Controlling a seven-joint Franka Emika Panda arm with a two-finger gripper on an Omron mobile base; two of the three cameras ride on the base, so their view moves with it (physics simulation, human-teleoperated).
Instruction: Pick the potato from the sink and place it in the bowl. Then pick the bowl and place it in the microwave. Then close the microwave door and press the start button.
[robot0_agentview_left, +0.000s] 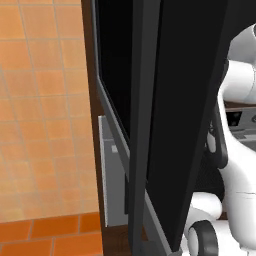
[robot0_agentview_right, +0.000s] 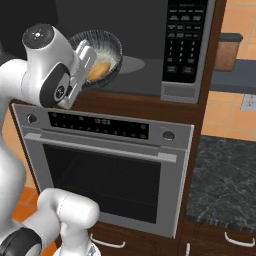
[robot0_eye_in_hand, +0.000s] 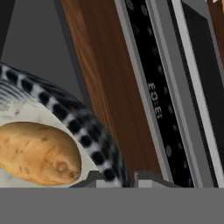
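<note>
The hand (robot0_agentview_right: 88, 66) is clamping the streaky blue-grey bowl's (robot0_agentview_right: 111, 46) rim, holding it tilted at the microwave (robot0_agentview_right: 187, 60) opening, but the tan potato (robot0_agentview_right: 98, 70) isn't rolling out.

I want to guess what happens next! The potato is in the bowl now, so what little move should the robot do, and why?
Probably push the bowl a bit deeper into the microwave before letting go. The jaws are shut on its rim, the potato lies inside, and the bowl sits tilted at the front edge of the open cavity, so it doesn't look set down flat yet.
</note>
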